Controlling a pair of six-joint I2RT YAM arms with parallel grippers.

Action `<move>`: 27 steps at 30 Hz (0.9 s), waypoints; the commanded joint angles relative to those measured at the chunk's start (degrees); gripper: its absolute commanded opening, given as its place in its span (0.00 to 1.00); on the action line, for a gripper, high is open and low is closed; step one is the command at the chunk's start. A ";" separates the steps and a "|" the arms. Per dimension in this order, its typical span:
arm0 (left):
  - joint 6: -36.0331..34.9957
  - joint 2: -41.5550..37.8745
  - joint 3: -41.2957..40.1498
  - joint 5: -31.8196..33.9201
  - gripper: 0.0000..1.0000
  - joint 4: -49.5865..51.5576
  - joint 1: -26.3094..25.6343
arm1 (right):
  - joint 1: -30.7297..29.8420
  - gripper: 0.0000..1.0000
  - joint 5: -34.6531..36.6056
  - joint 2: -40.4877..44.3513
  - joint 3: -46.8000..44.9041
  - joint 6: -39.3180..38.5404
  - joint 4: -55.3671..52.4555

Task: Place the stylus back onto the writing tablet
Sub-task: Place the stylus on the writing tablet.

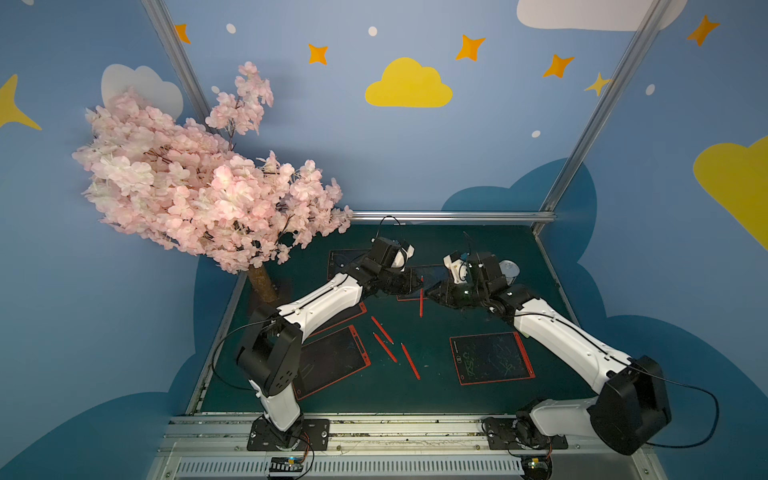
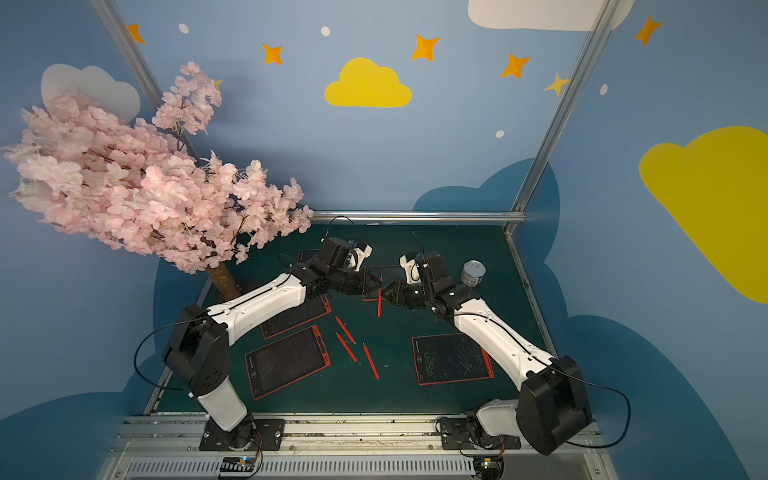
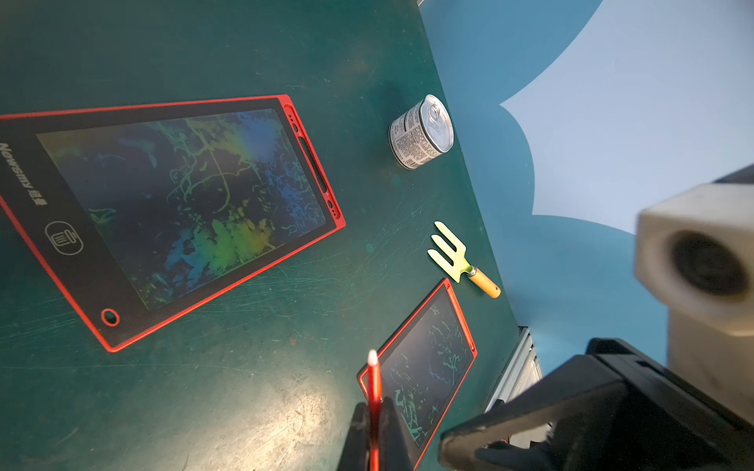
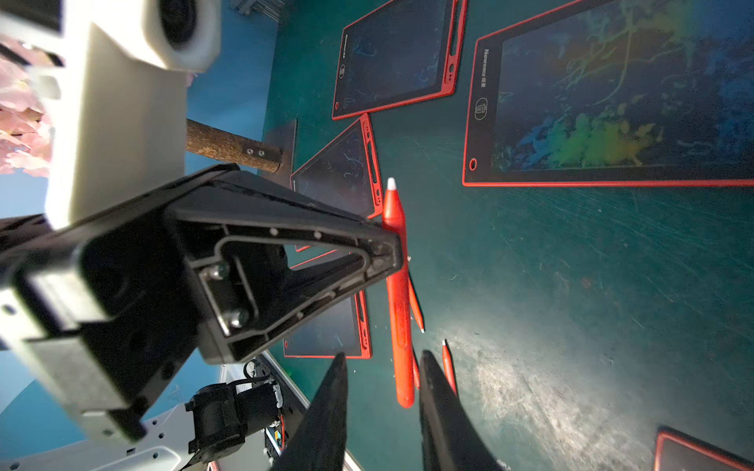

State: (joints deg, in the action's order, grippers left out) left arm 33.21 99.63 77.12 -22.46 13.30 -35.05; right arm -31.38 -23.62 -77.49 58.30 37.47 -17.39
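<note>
Mostly hidden beneath both wrists, writing tablet [image 1: 430, 273], left gripper [image 4: 393, 250] clamped on red stylus [image 4: 398, 310], right gripper [image 4: 383, 354] parted around its tail, table [image 4: 571, 285] open alongside.

My left arm [image 1: 320, 301] and right arm [image 1: 565, 340]: white shells, black joints, thin black cables [image 1: 388, 222] looping behind left pincer [image 1: 419, 282] and right pincer [image 1: 430, 294].

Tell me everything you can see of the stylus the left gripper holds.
The stylus is a slim red plastic-looking pen with a white tip. The left gripper is shut on it nearer the tip, holding it off the table. Its blunt end sits between the open jaws of the right gripper; contact there is unclear.
</note>
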 commanded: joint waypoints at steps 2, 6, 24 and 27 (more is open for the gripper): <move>-1.15 -1.99 -0.06 -0.44 0.03 0.58 -0.24 | -0.81 0.29 -0.03 -1.23 2.51 -0.56 0.92; -1.16 -2.07 -0.05 -0.57 0.03 0.59 -0.23 | -1.05 0.27 0.15 -2.02 2.78 -0.48 0.89; -0.78 -2.51 0.05 -0.96 0.03 0.65 -0.22 | -1.45 0.21 0.52 -4.73 3.70 0.41 1.30; -0.52 -2.54 -0.04 -1.11 0.03 0.58 -0.24 | -1.43 0.21 0.08 -5.70 4.47 0.35 0.75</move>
State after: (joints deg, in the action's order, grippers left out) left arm 32.84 98.63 77.12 -22.52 13.47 -35.07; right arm -32.47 -23.16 -82.32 60.31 37.60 -16.73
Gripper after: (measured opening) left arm 0.049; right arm 0.210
